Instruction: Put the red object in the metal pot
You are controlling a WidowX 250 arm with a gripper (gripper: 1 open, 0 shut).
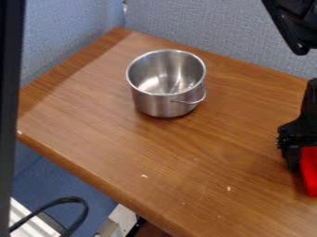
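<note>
The metal pot (168,81) stands upright and empty on the wooden table (111,120), in the upper middle of the view, its thin handle hanging on the near right side. At the right edge of the view lies the red object (310,176), only partly in frame. My black gripper (295,146) hangs directly over the red object's left end, fingers pointing down and open. Whether the fingertips touch the block I cannot make out. The pot is far to the gripper's left.
A blue textured wall (186,23) stands behind the table. A dark vertical bar (10,93) covers the left edge of the view. Black cables (44,215) lie on the floor below the table's front edge.
</note>
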